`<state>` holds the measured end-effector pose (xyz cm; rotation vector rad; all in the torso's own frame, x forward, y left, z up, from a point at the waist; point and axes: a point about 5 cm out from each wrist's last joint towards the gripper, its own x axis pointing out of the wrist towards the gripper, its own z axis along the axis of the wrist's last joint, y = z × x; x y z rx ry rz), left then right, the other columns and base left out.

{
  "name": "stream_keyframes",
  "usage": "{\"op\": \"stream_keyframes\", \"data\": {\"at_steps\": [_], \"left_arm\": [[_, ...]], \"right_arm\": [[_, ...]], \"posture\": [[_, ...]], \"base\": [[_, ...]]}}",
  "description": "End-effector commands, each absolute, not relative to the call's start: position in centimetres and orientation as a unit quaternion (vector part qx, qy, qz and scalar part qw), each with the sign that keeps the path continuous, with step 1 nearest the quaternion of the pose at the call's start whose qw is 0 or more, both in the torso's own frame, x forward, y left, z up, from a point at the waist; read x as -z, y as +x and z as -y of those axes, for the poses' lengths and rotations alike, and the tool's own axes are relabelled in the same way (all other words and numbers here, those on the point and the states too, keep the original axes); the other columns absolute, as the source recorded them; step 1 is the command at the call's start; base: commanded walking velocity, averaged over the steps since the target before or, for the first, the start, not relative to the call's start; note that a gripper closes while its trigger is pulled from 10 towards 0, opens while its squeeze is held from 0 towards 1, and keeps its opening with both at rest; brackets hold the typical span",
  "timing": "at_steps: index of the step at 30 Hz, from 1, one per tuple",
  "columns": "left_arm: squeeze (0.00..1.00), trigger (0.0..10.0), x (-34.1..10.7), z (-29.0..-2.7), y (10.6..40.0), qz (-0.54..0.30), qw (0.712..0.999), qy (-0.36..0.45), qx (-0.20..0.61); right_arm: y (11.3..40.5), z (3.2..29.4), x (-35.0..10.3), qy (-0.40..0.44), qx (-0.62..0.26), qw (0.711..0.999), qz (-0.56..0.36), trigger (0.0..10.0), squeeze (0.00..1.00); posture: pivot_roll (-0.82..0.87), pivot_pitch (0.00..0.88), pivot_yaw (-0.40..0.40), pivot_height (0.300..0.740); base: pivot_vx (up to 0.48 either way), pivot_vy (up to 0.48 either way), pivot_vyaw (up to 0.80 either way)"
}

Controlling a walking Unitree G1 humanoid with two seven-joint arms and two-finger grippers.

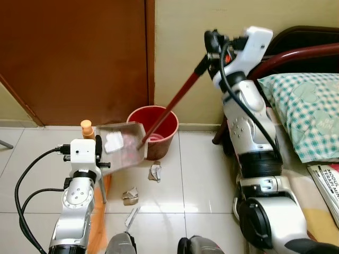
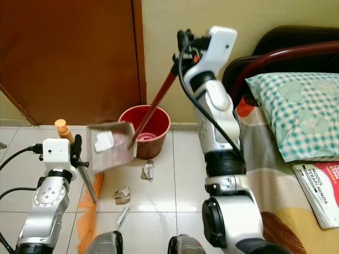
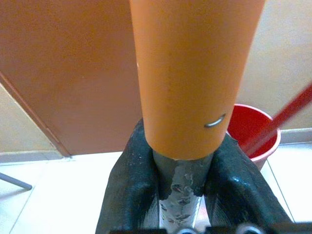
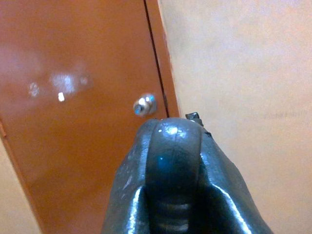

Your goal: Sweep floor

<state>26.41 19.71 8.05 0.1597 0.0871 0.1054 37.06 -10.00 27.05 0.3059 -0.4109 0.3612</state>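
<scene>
My right gripper (image 1: 212, 46) is raised high by the wall, shut on the black end grip (image 4: 173, 165) of a dustpan's long red handle (image 1: 177, 100). The grey dustpan (image 1: 124, 151) hangs tilted against the rim of a red bucket (image 1: 165, 123), with a white paper scrap (image 1: 114, 141) lying in it. My left gripper (image 1: 98, 151) is shut on a broom's grey shaft (image 3: 181, 183), just below its orange cap (image 3: 195, 73). The orange bristles (image 2: 87, 217) rest on the floor tiles. Torn paper scraps (image 1: 155, 172) (image 1: 130, 196) lie on the tiles before the bucket.
A brown door (image 1: 74, 58) with a metal knob (image 4: 145, 105) stands behind the bucket, beside a yellow wall. On the right is a bed with a dark frame, a checked pillow (image 1: 307, 111) and a book (image 1: 328, 185). My feet show at the bottom edge.
</scene>
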Motion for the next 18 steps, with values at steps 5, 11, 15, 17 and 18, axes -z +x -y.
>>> {"op": "stream_keyframes", "data": {"at_steps": [5, 11, 15, 17, 18], "left_arm": [[0.0, 10.0, -7.1, -19.6, 26.2, -0.068, 0.994, 0.067, -0.062], [0.0, 10.0, -7.2, -19.6, 26.3, -0.064, 0.993, 0.077, -0.058], [0.0, 10.0, -7.3, -19.5, 26.4, -0.06, 0.993, 0.083, -0.053], [0.0, 10.0, -7.2, -19.4, 26.4, -0.06, 0.993, 0.085, -0.05], [0.0, 10.0, -7.2, -19.4, 26.4, -0.06, 0.993, 0.086, -0.049]], "right_arm": [[36.9, 11.2, -33.0, 0.075, -0.134, 0.929, 0.335, 10.0, 0.0], [36.8, 10.5, -33.1, 0.015, -0.128, 0.925, 0.359, 10.0, 0.0], [36.6, 9.2, -32.2, -0.027, -0.131, 0.919, 0.372, 10.0, 0.0], [36.5, 8.5, -31.7, -0.048, -0.134, 0.915, 0.377, 10.0, 0.0], [36.3, 7.6, -31.0, -0.074, -0.139, 0.911, 0.381, 10.0, 0.0]], "posture": [[0.02, 0.096, -0.055, 0.74], [0.02, 0.097, -0.052, 0.74], [0.02, 0.098, -0.05, 0.74], [0.02, 0.098, -0.05, 0.74], [0.02, 0.098, -0.048, 0.74]], "base": [[0.0, 0.0, 0.0], [0.0, 0.0, 0.0], [0.0, 0.0, 0.0], [0.0, 0.0, 0.0], [0.0, 0.0, 0.0]]}}
